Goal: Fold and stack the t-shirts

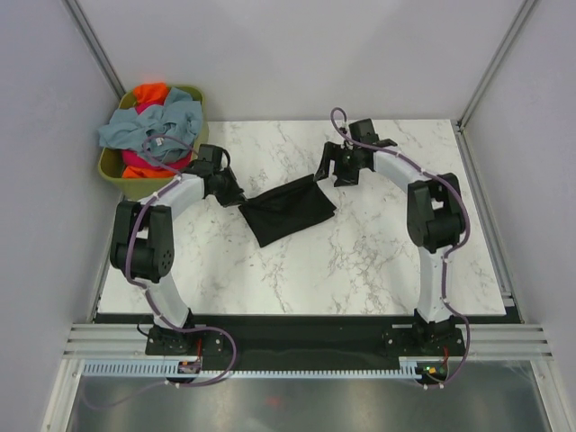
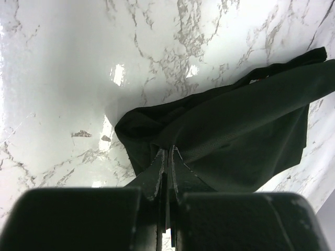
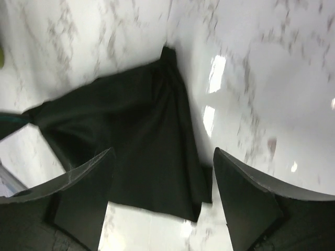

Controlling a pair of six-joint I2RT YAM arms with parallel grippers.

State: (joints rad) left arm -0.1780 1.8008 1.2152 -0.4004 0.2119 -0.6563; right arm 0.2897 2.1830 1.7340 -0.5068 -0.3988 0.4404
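Olive basket (image 1: 110, 167) at the far-left corner of the desk (image 1: 360, 261) holds a grey-blue shirt (image 1: 135, 126), orange shirt (image 1: 151, 92), pink shirt (image 1: 144, 164); black shirt (image 1: 288, 211) lies mid-desk, bare marble around. Left wrist: left fingers (image 2: 155, 175) pinch its edge. Right wrist: right fingers (image 3: 84, 180) spread above it

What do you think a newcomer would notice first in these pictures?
The black shirt lies folded in the middle of the table, one corner pinched by the left gripper, fingers shut. The right gripper hangs open over its other end. By the far left corner, a green basket overflows with grey-blue, orange and pink shirts.
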